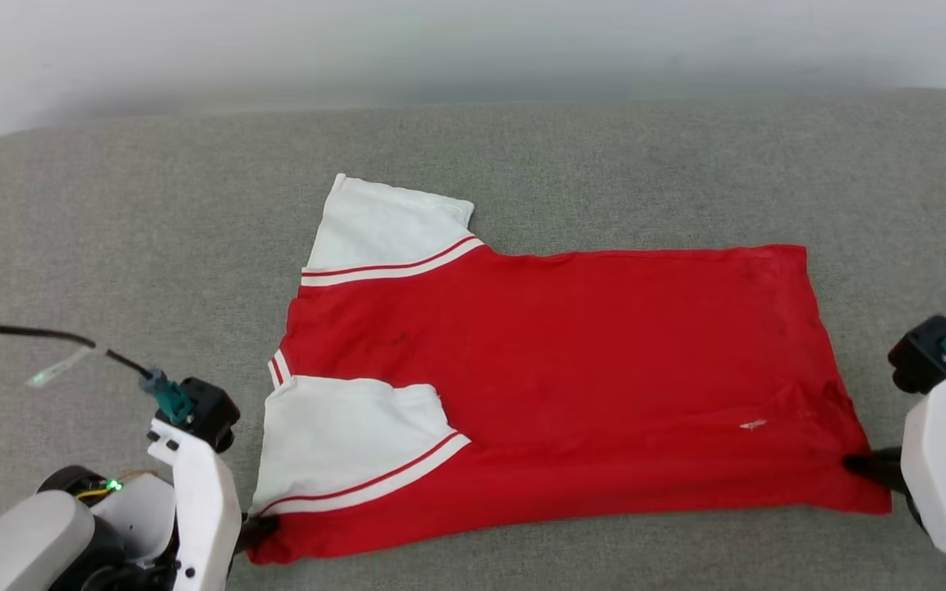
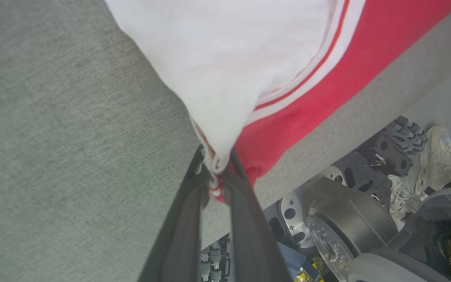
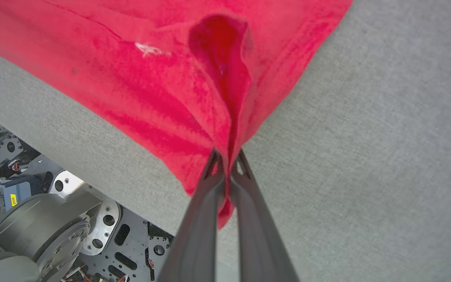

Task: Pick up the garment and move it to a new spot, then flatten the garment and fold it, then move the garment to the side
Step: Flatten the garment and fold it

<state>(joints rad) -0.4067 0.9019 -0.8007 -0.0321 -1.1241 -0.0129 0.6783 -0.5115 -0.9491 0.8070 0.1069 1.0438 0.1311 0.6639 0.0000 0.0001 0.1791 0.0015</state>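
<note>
Left hand (image 2: 217,157), right hand (image 3: 228,156) clamp garment (image 1: 571,369) corners; wrist views show pinch.

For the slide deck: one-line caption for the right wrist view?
Right hand shut on a bunched hem corner of the red garment, which lies on the grey fabric surface.

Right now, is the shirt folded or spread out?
Mostly spread: the garment lies flat, far sleeve out, near sleeve turned in over the body.

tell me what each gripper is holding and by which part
Both hold the garment: the left gripper pinches its near corner at the sleeve end, the right gripper its near hem corner.
</note>
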